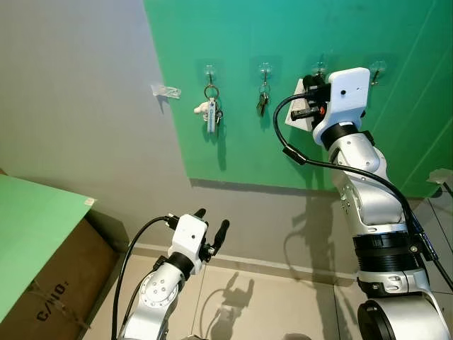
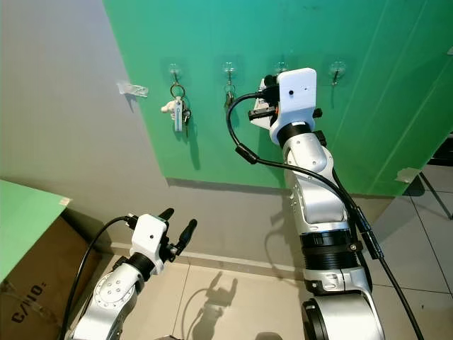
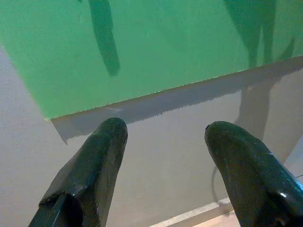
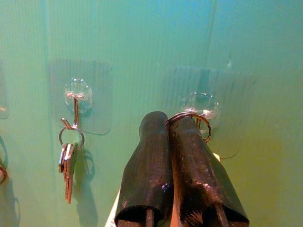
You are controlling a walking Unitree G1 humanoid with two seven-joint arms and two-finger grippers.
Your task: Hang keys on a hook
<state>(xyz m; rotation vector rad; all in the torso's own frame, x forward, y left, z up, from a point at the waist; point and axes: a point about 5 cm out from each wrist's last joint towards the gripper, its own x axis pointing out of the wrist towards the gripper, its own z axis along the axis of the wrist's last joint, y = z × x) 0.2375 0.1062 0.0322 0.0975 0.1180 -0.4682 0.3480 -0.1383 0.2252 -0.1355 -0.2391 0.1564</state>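
Two fingers of right end effector [image 4: 168,124] clenched on key ring [image 4: 190,116] at hook [image 4: 202,105]; left end effector [image 3: 163,130] released.

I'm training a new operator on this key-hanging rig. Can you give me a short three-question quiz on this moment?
1. True or false: the right tool is shut on a key ring at a clear hook.
2. How many hooks on the green board already hold keys, apart from the one the right tool is at?
A) none B) two C) four
3. Fill in: the left tool is lower than the right one, its fingers ____.

Key: 1 true; 2 B; 3 open.
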